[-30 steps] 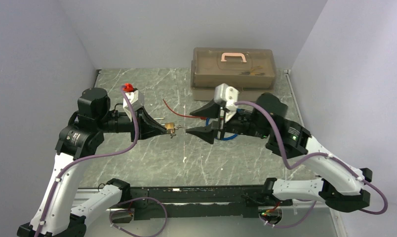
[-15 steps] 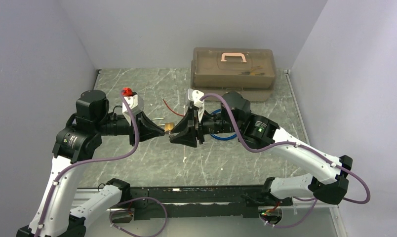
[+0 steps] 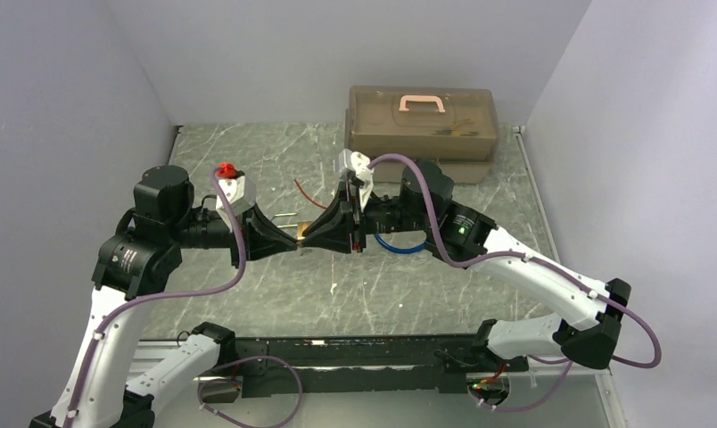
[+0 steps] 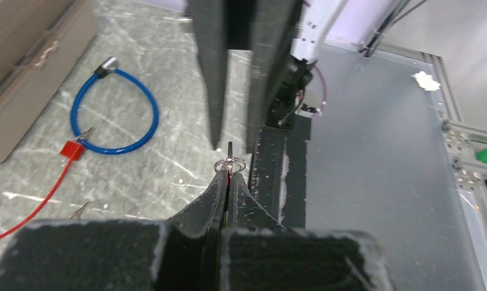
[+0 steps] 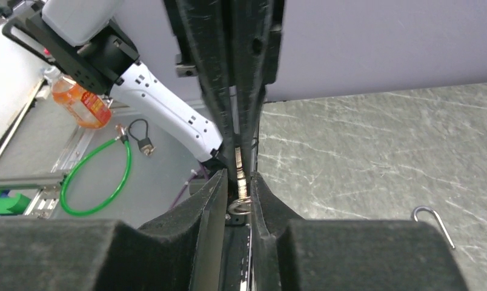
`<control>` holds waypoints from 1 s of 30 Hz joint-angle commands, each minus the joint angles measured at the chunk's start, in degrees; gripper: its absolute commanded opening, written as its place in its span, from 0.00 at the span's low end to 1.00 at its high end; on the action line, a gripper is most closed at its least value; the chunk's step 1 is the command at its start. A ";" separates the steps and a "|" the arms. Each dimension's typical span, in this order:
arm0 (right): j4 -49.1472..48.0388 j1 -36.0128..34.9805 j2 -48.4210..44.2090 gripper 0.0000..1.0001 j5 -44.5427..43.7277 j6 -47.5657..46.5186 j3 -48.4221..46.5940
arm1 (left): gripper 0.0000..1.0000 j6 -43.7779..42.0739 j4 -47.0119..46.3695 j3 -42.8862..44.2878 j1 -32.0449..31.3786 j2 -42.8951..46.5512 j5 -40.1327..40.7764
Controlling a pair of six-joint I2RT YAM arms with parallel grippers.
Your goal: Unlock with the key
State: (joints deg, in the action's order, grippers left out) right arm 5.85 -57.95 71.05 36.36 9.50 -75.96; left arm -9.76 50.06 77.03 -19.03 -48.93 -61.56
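A thin brass key (image 3: pixel 305 231) with a small split ring hangs above the table's middle, pinched flat in my left gripper (image 3: pixel 294 234), which is shut on it. In the left wrist view the ring (image 4: pixel 230 163) pokes out past the fingertips of the left gripper (image 4: pixel 229 177). My right gripper (image 3: pixel 316 234) meets it nose to nose. Its fingers stand on either side of the key (image 5: pixel 241 183) and ring. The right gripper (image 5: pixel 238 175) is almost closed, with a slim gap still showing on one side. A blue cable lock (image 4: pixel 114 115) lies on the table beneath the right arm.
A brown toolbox (image 3: pixel 422 125) with a pink handle stands at the back. A red wire (image 3: pixel 315 198) and an open brass padlock lie on the marble table. A green cable with a padlock (image 5: pixel 99 176) and an orange bottle (image 5: pixel 77 100) lie off to the left.
My right arm swung left to the key and its jaws narrowed from about half open to nearly closed around it. The left gripper kept hold of the key and barely moved.
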 commanded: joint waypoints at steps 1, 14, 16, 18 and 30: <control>-7.66 2.33 1.17 0.21 4.11 3.55 0.37 | 0.00 -0.20 -1.46 -0.17 -0.22 1.10 -7.39; -14.08 5.04 0.27 0.30 12.63 10.35 3.71 | 0.00 0.93 -2.59 -0.38 0.53 1.27 -7.61; -15.84 5.41 -0.34 0.36 12.93 11.39 4.33 | 0.00 1.05 -2.70 -0.47 0.61 1.29 -7.52; -17.39 5.92 -0.81 0.41 13.15 12.54 4.71 | 0.00 1.14 -2.82 -0.43 0.66 1.21 -7.69; -21.42 6.44 0.49 0.40 16.96 16.95 4.41 | 0.00 2.84 -4.38 -0.31 1.35 1.15 -8.11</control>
State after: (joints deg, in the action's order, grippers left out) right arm -13.61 -51.40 71.13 51.03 25.43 -70.30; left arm -7.86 48.66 76.71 -18.17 -47.83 -67.70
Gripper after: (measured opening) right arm 0.428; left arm 0.012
